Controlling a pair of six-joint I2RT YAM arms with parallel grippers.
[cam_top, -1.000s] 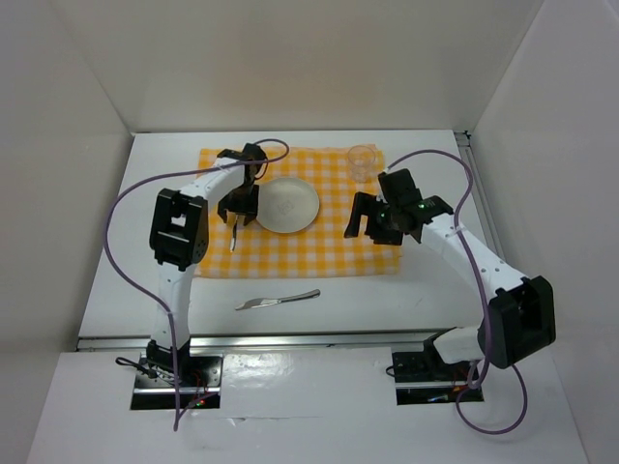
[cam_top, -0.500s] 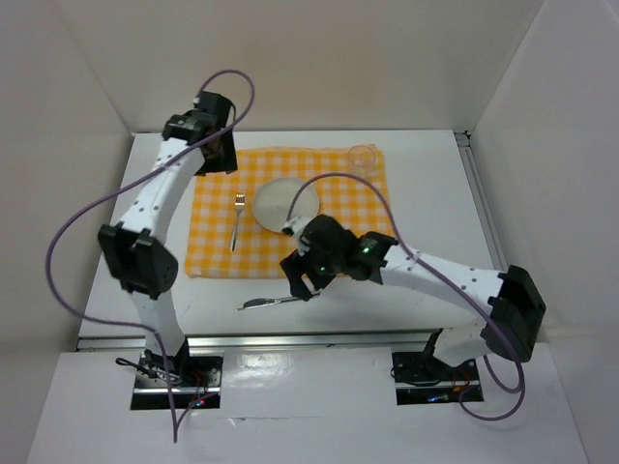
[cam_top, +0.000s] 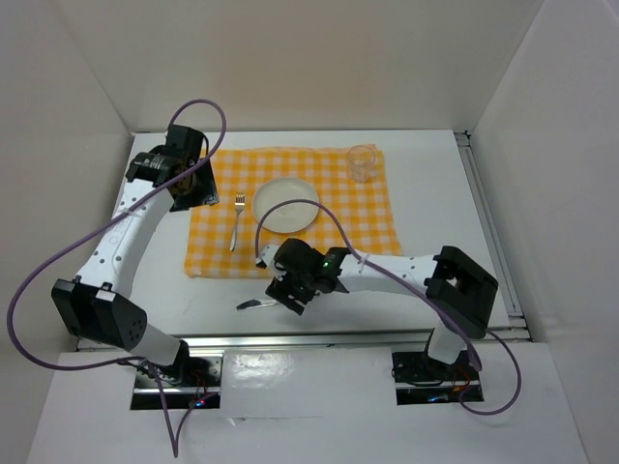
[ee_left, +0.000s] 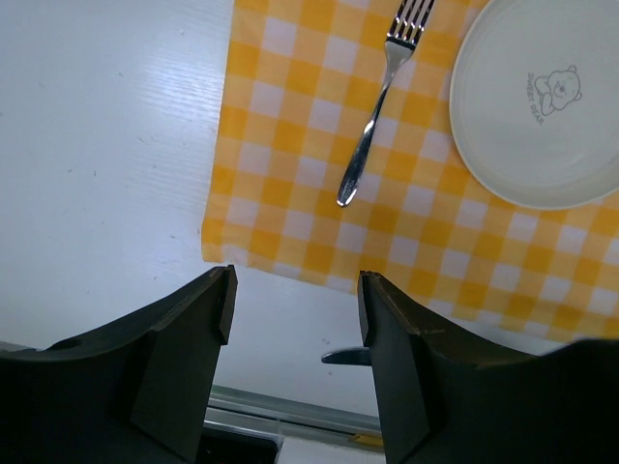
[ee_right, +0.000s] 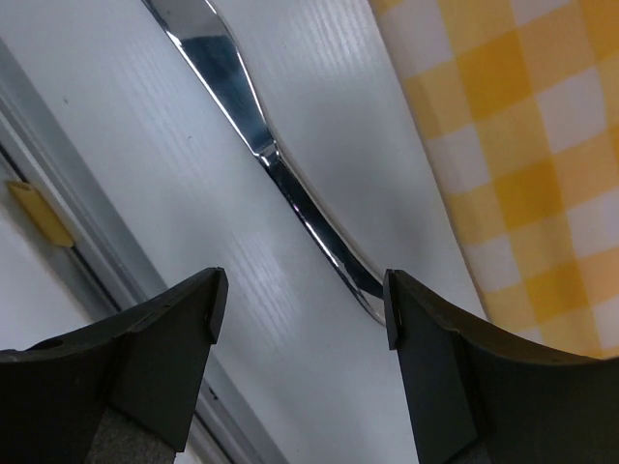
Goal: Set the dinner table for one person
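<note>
Far left, the left gripper [ee_left: 295, 285] hangs empty, fingers apart, above the checked cloth [cam_top: 213, 251] bearing fork [cam_top: 235, 220] and plate [cam_top: 287, 204]. Right gripper [ee_right: 302, 290], fingers apart, is over the knife [ee_right: 227, 87] on the bare dinner table [cam_top: 435, 203]. Judged step: knife pickup. Next, descend and close on the handle.

- The handle of the knife [cam_top: 253, 304] is covered by the right hand [cam_top: 289, 294] in the top view.
- The plate [ee_left: 542, 106] is cut off by the left wrist view's top and right edges.
</note>
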